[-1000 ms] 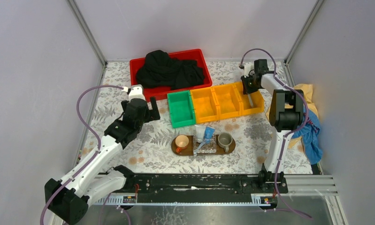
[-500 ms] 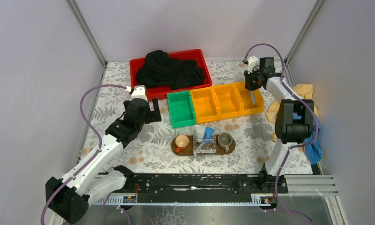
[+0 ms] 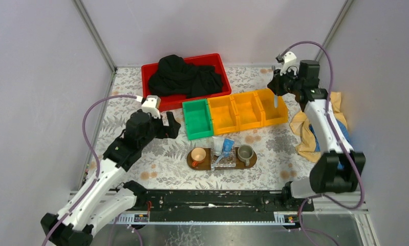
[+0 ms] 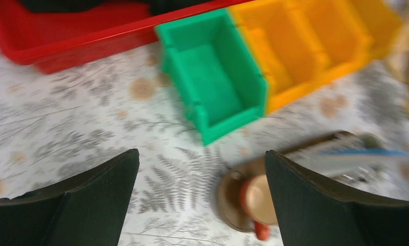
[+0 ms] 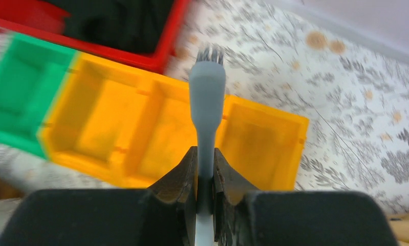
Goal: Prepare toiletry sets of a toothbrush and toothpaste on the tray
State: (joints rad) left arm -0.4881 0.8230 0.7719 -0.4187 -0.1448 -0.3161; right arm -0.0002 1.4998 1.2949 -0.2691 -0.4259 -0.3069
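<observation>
toothbrush (image 5: 207,87) in right hand (image 5: 206,156); black cloth (image 3: 184,76) fills red bin (image 3: 174,101)

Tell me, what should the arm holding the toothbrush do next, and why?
Probably swing it over toward the tray: the right end effector grips the toothbrush above the yellow bin, well away from where the tray lies.

tray (image 3: 209,160): orange cup (image 3: 198,155) left, mug (image 3: 244,152) right, clear box (image 3: 223,159) between | green bin (image 3: 198,119) behind
</observation>
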